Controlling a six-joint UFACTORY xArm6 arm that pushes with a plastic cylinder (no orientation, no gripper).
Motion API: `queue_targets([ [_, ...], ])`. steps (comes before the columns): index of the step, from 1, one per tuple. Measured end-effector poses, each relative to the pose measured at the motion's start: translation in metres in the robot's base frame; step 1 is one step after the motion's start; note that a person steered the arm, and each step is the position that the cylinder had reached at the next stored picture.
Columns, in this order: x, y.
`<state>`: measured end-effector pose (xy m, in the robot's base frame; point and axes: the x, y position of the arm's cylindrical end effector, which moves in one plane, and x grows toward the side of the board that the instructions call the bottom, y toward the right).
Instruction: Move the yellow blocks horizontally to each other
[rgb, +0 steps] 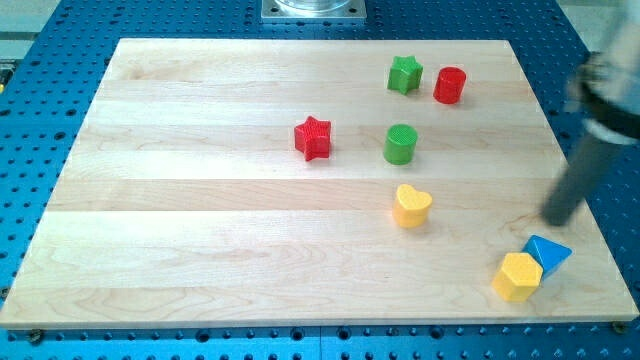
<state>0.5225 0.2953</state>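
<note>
A yellow heart block (411, 206) lies right of the board's middle. A yellow hexagon block (517, 276) lies near the bottom right corner, touching a blue triangle block (548, 254) on its upper right. My rod comes down from the view's right edge, blurred, and my tip (559, 219) is just above the blue triangle, apart from it and well right of the yellow heart.
A green cylinder (400, 144) stands above the yellow heart. A red star (313, 138) lies near the board's middle. A green star (404, 74) and a red cylinder (450, 85) sit near the top. The wooden board (200, 220) rests on a blue perforated table.
</note>
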Motion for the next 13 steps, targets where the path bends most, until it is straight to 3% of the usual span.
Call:
queue_targets([
  [1, 0.085, 0.016],
  [3, 0.094, -0.155],
  [5, 0.052, -0.153],
  [6, 0.046, -0.244],
  [7, -0.014, -0.268],
  [8, -0.019, -0.192],
  [9, -0.021, -0.152],
  [10, -0.023, -0.139],
  [11, -0.072, -0.158],
  [12, -0.053, -0.113],
  [13, -0.003, -0.089],
])
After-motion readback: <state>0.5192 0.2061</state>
